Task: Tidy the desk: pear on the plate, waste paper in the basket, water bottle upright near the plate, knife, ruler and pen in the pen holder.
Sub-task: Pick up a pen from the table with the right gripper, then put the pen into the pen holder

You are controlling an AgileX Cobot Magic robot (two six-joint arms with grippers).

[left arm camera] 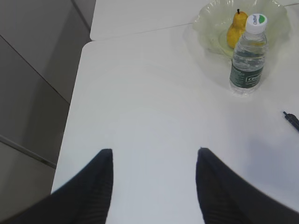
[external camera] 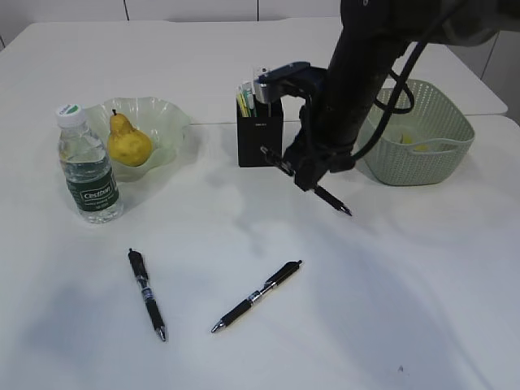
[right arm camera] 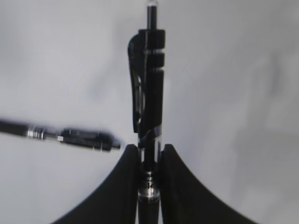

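Observation:
My right gripper [external camera: 306, 173] hangs above the table just right of the black pen holder [external camera: 259, 136], shut on a black pen [external camera: 334, 201] that slants down to the right. In the right wrist view the pen [right arm camera: 148, 93] is pinched between the jaws of the right gripper [right arm camera: 148, 147]. Two more black pens [external camera: 147, 292] [external camera: 257, 295] lie flat near the front. The pear [external camera: 127, 143] sits on the glass plate [external camera: 166, 114], with the water bottle [external camera: 89, 166] upright beside it. My left gripper [left arm camera: 154, 151] stands open over bare table. Knife and ruler cannot be told apart among the holder's contents.
A green basket [external camera: 422, 138] stands at the right with a pale yellowish lump inside. The left wrist view shows the table's left edge, the bottle [left arm camera: 249, 58], the pear [left arm camera: 236, 29] and a pen end [left arm camera: 291, 120].

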